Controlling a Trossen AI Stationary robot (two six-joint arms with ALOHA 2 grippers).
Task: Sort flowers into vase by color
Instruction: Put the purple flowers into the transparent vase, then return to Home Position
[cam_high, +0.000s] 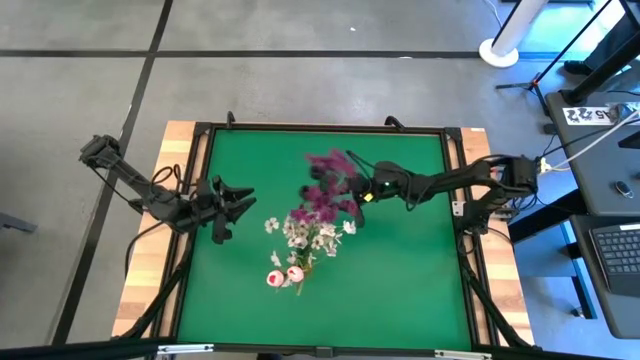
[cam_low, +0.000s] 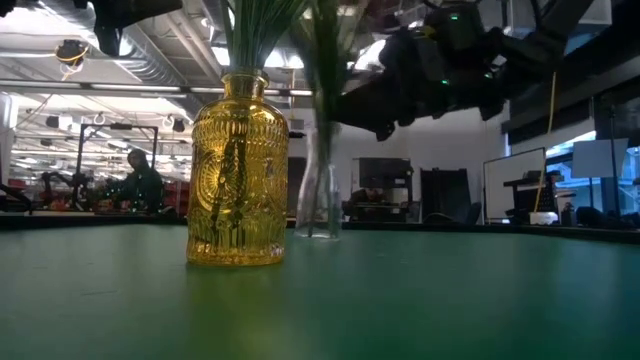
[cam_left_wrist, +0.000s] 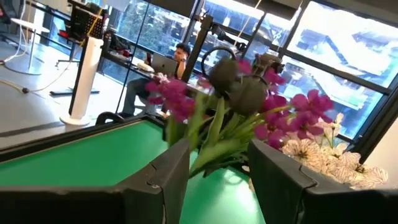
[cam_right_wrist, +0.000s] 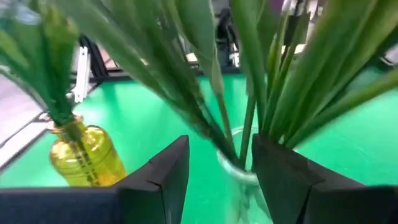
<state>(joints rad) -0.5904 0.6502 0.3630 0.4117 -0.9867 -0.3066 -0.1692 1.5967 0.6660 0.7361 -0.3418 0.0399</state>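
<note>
Right gripper (cam_high: 358, 193) hovers with its jaws apart and empty among the green stems just above the clear glass vase (cam_right_wrist: 239, 177), close to the table's centre, beside the magenta-purple flower clusters (cam_high: 325, 185). White blossom sprays (cam_high: 312, 233) and pale pink buds (cam_high: 283, 277) stand in the amber ribbed glass vase (cam_low: 238, 170) toward six o'clock. Left gripper (cam_high: 228, 205) waits open at nine o'clock. Sorting looks nearly done; the next move probably calls for backing out without snagging stems.
</note>
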